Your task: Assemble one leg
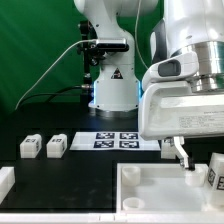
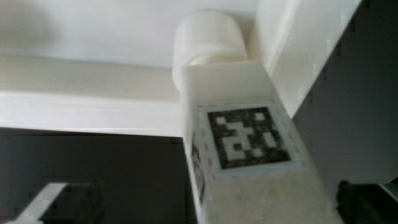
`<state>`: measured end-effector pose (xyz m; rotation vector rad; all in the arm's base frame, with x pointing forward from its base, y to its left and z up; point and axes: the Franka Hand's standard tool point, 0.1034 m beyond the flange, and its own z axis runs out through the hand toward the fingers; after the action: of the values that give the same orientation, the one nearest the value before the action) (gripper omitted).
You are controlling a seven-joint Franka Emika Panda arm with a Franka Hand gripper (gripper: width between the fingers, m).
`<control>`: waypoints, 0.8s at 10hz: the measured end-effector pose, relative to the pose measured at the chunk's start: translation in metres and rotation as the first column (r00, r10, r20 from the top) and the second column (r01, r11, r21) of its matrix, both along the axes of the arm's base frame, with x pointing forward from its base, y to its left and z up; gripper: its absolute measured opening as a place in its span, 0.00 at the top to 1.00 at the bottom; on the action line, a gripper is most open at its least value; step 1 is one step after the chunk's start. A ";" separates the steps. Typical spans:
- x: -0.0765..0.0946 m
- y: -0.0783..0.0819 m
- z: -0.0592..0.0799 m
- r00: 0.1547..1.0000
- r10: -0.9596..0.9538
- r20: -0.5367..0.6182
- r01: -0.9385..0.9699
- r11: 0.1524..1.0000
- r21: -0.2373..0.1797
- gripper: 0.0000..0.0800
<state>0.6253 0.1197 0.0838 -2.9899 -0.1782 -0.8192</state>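
In the wrist view a white leg (image 2: 249, 150) with a black-and-white tag lies lengthwise between my fingers. Its round peg end rests against the large white tray-like part (image 2: 89, 90). My gripper (image 2: 214, 208) is open. One dark finger (image 2: 365, 198) is right beside the leg and the other finger (image 2: 63, 200) stands apart from it. In the exterior view my gripper (image 1: 183, 152) hangs low over the far right of the tray-like part (image 1: 150, 200), next to a tagged leg (image 1: 213, 173). Whether that finger touches the leg I cannot tell.
Two more legs (image 1: 29, 147) (image 1: 56, 146) stand on the black table at the exterior view's left. The marker board (image 1: 118, 140) lies in front of the arm's base. A white part (image 1: 5, 181) sits at the left edge.
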 end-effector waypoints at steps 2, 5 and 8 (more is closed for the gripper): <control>-0.002 0.001 -0.003 0.999 0.003 -0.048 -0.002 1.000 0.001 0.19; 0.005 -0.001 -0.003 0.959 -0.002 -0.282 0.003 1.000 0.003 0.19; 0.011 -0.009 -0.002 0.903 -0.008 -0.429 0.007 1.000 -0.004 0.19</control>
<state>0.6360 0.1103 0.0818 -3.0782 -0.1492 -0.1413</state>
